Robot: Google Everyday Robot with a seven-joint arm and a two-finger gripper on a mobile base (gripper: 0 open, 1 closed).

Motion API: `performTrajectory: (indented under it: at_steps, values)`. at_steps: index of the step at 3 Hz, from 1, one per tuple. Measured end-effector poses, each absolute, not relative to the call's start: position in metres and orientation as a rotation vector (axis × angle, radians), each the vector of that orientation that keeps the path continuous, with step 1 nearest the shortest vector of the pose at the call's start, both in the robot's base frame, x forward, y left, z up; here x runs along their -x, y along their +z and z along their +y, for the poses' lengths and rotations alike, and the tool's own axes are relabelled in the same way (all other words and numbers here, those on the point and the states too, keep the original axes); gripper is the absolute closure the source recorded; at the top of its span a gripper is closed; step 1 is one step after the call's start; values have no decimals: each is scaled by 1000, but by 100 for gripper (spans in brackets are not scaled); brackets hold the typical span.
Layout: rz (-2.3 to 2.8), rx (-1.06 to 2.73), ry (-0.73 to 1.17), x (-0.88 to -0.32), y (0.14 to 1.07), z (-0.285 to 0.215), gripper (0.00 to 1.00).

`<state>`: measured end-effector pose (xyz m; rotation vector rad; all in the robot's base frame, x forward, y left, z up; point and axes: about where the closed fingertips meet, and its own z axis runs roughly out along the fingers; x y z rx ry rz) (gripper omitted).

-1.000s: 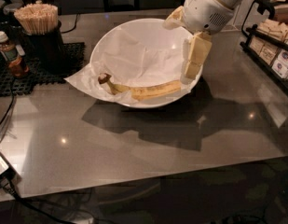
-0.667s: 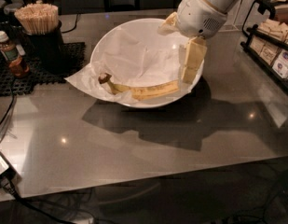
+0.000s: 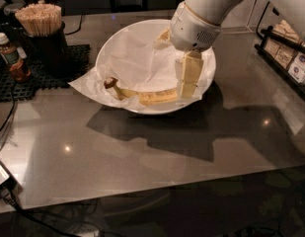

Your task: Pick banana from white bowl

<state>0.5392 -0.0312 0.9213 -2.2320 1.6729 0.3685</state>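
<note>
Camera view, the only one: the white bowl (image 3: 162, 108) sits on the far half of a grey counter (image 3: 142, 157). It is lined with crumpled white paper (image 3: 134, 58) that spills over the bowl's left rim. The banana (image 3: 147, 98) lies flat on the paper inside the bowl, along its near wall, with its dark stem end toward the bowl's left and its blunt end toward the right. The gripper (image 3: 187, 90) hangs from the white wrist down into the bowl's right half, its tip at or just beside the banana's blunt end. Contact cannot be made out, but the tool is released, not clenched.

Left of the bowl stand a dark cup of wooden sticks (image 3: 38, 19) and a small bottle (image 3: 11, 58) on a black mat (image 3: 48, 78). Right of the bowl is a rack of packets (image 3: 290, 58).

By its look the fruit is light, soft under the peel and easily bruised, and the speckles hint at ripeness, so a gentle squeeze suits it. The skin should grip fairly well, but the loose paper beneath may slide or come up with it. The best hold is probably across the thick middle, since at the tapering end it could pivot or slip out.
</note>
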Motion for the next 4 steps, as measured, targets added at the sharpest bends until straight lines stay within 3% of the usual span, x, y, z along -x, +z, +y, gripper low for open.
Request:
performTrajectory:
  at_steps: [2,4]
  values:
    - [1673,2232,368,-539,921,-31,41]
    - [1672,2218,374,-544,916,-29,36]
